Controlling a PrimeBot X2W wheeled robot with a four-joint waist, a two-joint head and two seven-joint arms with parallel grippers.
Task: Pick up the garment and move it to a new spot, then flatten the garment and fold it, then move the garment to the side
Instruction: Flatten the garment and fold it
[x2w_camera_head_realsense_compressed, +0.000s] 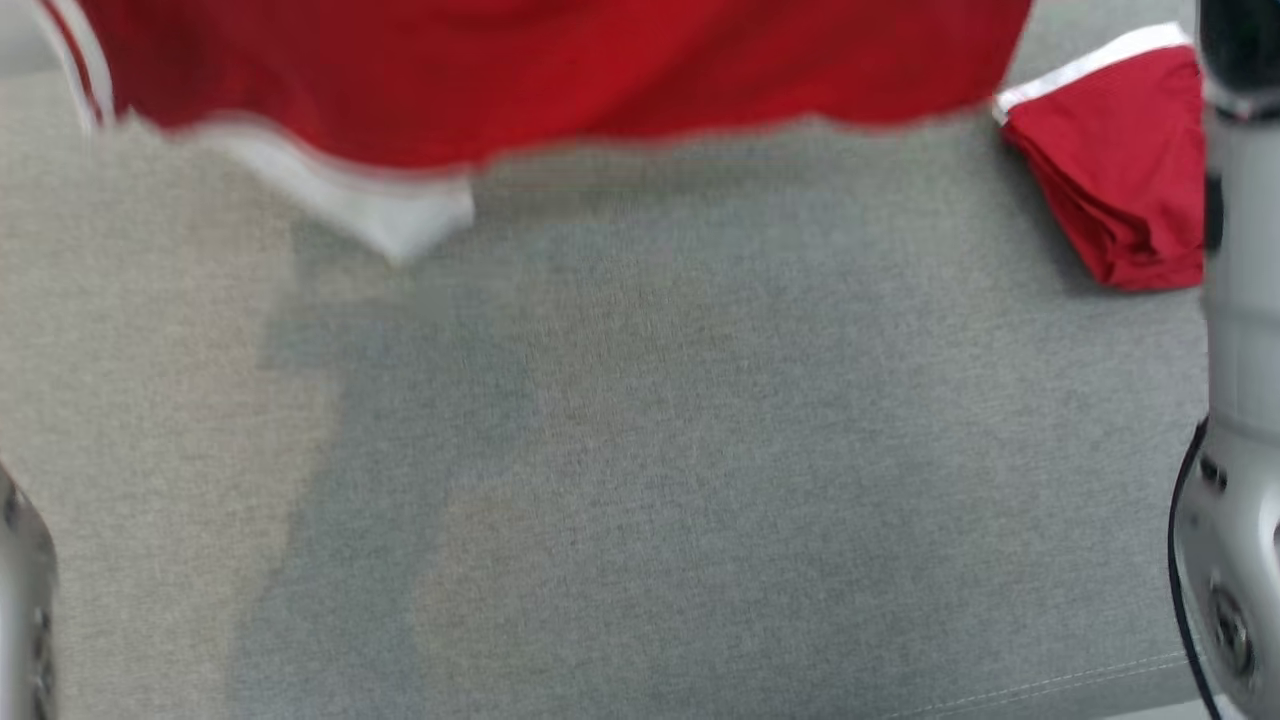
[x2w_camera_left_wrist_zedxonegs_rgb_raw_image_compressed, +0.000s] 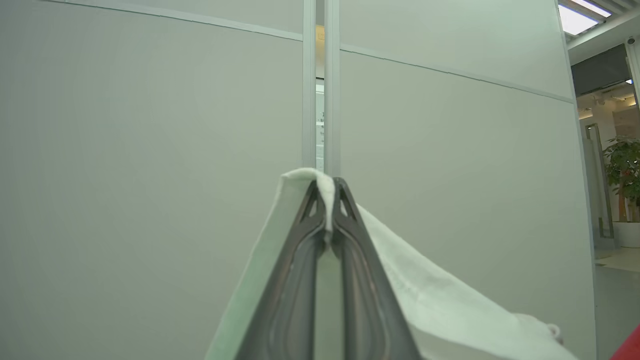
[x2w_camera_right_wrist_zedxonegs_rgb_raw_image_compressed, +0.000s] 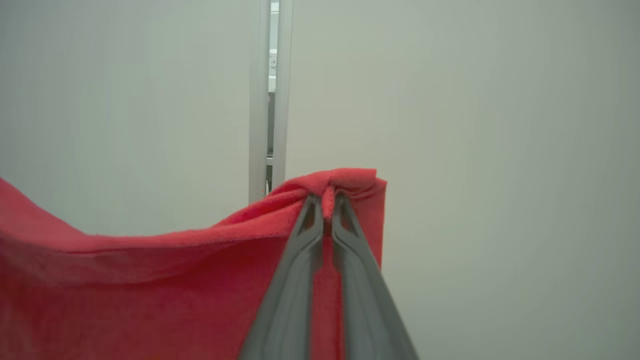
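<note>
A red garment (x2w_camera_head_realsense_compressed: 560, 70) with white trim hangs in the air across the top of the head view, its lower edge blurred and a white corner drooping at the left. In the left wrist view my left gripper (x2w_camera_left_wrist_zedxonegs_rgb_raw_image_compressed: 326, 192) is shut on a white edge of the garment (x2w_camera_left_wrist_zedxonegs_rgb_raw_image_compressed: 430, 295), which falls away to the right. My right gripper (x2w_camera_right_wrist_zedxonegs_rgb_raw_image_compressed: 327, 200) is shut on a bunched red edge of the garment (x2w_camera_right_wrist_zedxonegs_rgb_raw_image_compressed: 150, 280), and the cloth sags off to the left. Both grippers point toward a pale wall.
A grey fabric surface (x2w_camera_head_realsense_compressed: 640, 450) spreads below the hanging cloth. A second red piece with a white band (x2w_camera_head_realsense_compressed: 1120, 170) lies folded at its far right. Pale arm parts (x2w_camera_head_realsense_compressed: 1235, 480) stand along the right edge. A potted plant (x2w_camera_left_wrist_zedxonegs_rgb_raw_image_compressed: 622, 170) stands beyond the wall panels.
</note>
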